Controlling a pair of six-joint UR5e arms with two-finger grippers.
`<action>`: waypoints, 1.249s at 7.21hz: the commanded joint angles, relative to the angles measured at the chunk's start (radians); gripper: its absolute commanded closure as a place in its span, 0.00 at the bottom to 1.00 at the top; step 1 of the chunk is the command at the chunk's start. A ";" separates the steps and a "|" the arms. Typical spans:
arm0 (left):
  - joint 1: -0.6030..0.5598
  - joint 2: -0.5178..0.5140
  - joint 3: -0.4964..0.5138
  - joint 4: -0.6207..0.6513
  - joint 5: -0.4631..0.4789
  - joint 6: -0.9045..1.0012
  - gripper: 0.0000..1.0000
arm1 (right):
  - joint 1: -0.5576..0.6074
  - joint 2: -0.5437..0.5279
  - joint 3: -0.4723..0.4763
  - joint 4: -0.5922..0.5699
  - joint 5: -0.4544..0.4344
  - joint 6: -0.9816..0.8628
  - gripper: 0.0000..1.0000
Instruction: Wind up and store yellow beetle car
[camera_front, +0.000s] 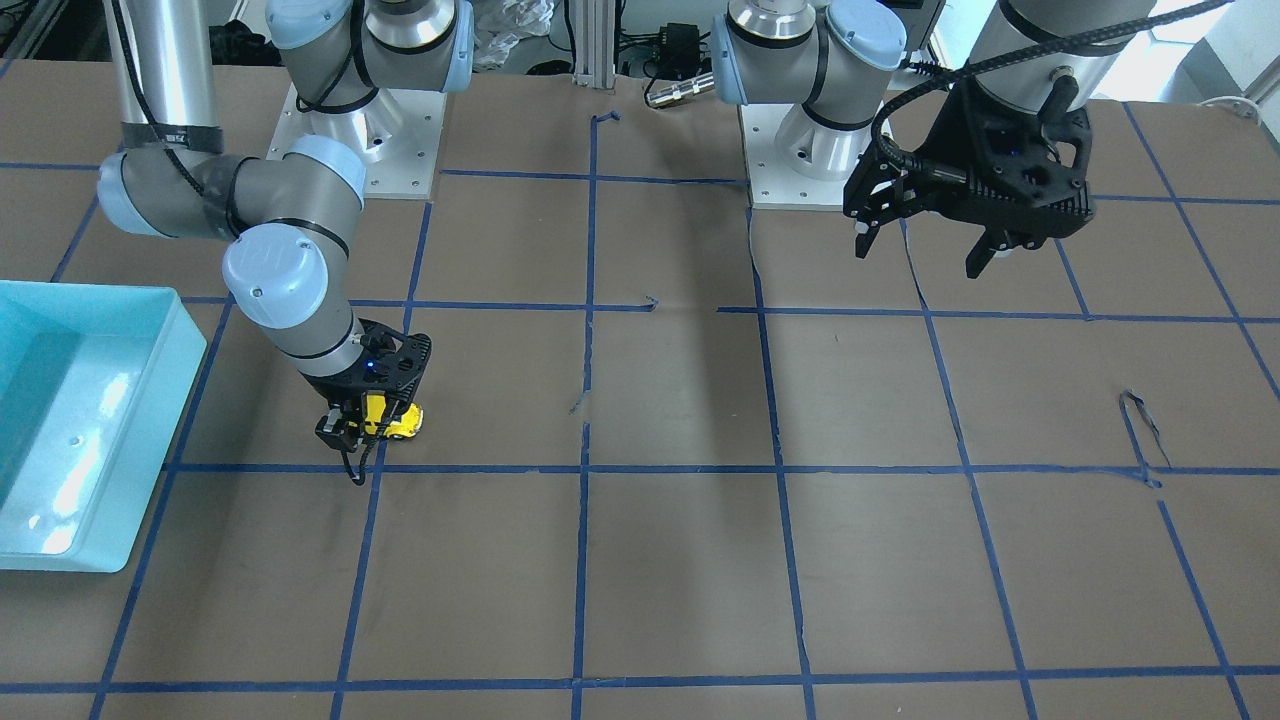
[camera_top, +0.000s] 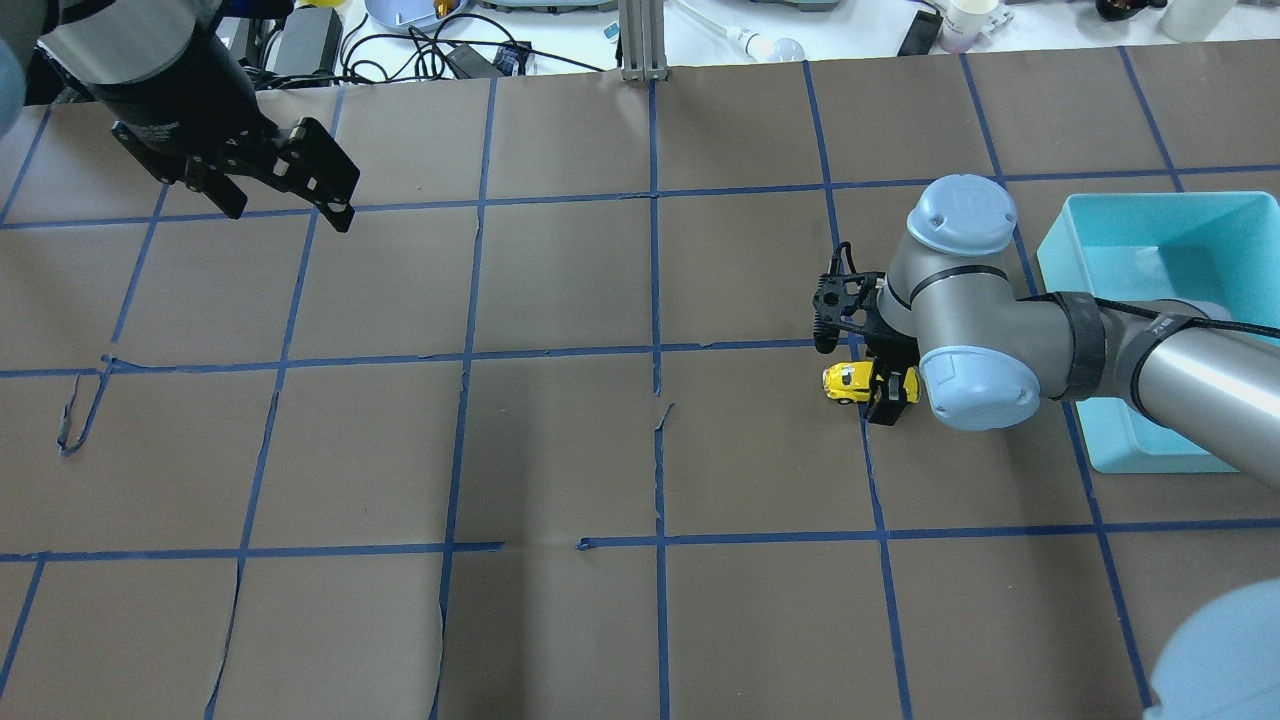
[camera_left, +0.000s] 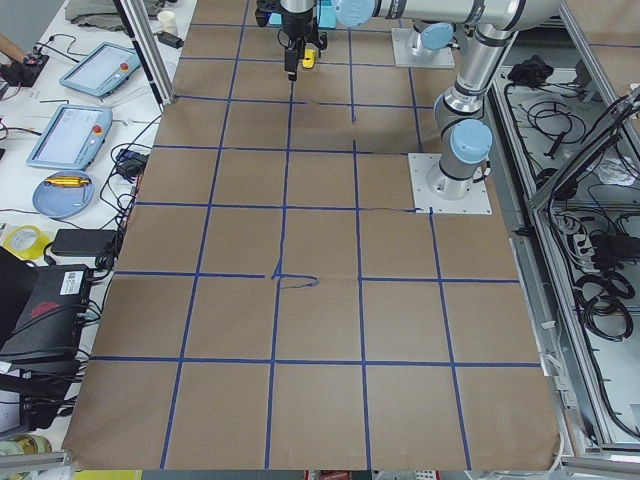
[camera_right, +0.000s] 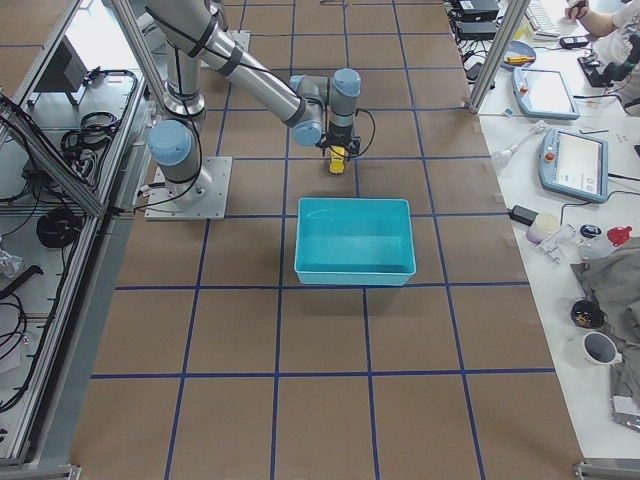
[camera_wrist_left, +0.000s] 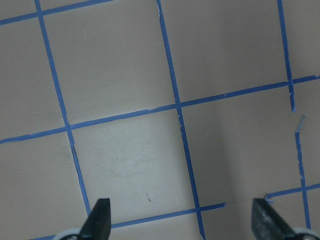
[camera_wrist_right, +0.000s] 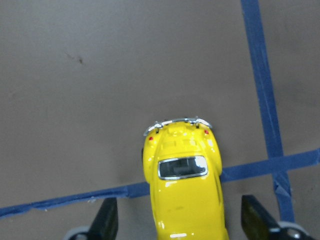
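The yellow beetle car (camera_wrist_right: 182, 190) sits on the brown paper table, its silver bumper pointing away in the right wrist view. It also shows as a small yellow shape (camera_top: 848, 382) (camera_front: 392, 416) (camera_right: 338, 158). My right gripper (camera_wrist_right: 181, 222) (camera_top: 884, 382) is low over it and open. Its fingers (camera_wrist_right: 107, 220) stand on either side of the car's body, with a gap on each side. My left gripper (camera_top: 290, 205) (camera_front: 925, 250) (camera_wrist_left: 182, 222) hangs open and holds nothing, high over the table's other end and far from the car.
A light-blue bin (camera_top: 1060, 250) (camera_front: 150, 420) (camera_right: 355, 270) stands beside the right arm, a short way from the car. Blue tape lines (camera_top: 655, 350) grid the paper. Cables, tablets and cups lie beyond the table's far edge.
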 joint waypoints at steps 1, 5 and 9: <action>0.000 0.000 0.000 0.000 0.000 0.000 0.00 | 0.000 0.009 -0.003 0.000 -0.002 0.002 1.00; 0.002 0.000 0.000 0.000 0.000 0.000 0.00 | -0.009 -0.031 -0.165 0.114 -0.087 -0.009 1.00; 0.002 0.000 0.000 0.000 0.000 0.000 0.00 | -0.183 -0.060 -0.555 0.594 -0.116 -0.129 1.00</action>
